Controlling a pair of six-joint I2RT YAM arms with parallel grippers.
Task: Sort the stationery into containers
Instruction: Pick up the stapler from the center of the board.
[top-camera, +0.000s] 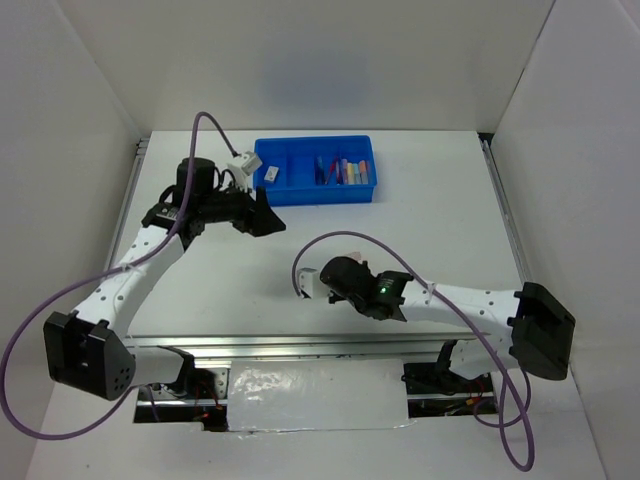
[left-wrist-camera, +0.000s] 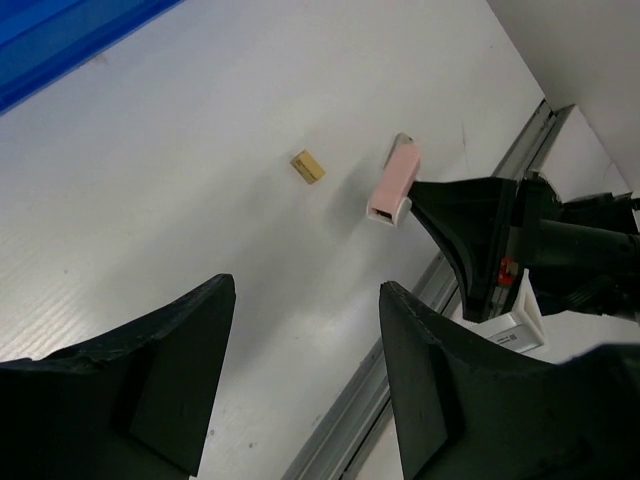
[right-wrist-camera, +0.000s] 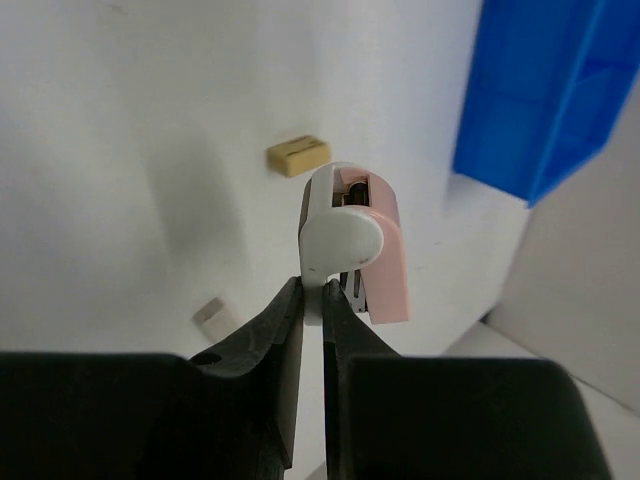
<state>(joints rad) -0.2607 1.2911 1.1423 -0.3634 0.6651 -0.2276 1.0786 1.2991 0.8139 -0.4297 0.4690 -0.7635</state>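
Note:
My right gripper (right-wrist-camera: 322, 290) is shut on the white tab of a small white-and-pink piece (right-wrist-camera: 368, 240), shaped like a mini stapler, and holds it above the table; it also shows in the top view (top-camera: 307, 283). A tiny tan piece (right-wrist-camera: 298, 155) lies on the table just beyond it. My left gripper (left-wrist-camera: 305, 285) is open and empty, by the front left corner of the blue tray (top-camera: 320, 195). The left wrist view shows the tan piece (left-wrist-camera: 308, 166) and the held piece (left-wrist-camera: 392, 186). Pens and markers (top-camera: 345, 170) lie in the tray's right sections, a white block (top-camera: 272, 175) in its left one.
A small grey-white scrap (right-wrist-camera: 214, 312) lies on the table near my right gripper. The blue tray shows at the right wrist view's upper right (right-wrist-camera: 550, 90). A metal rail (left-wrist-camera: 400, 350) runs along the table's near edge. White walls enclose the table.

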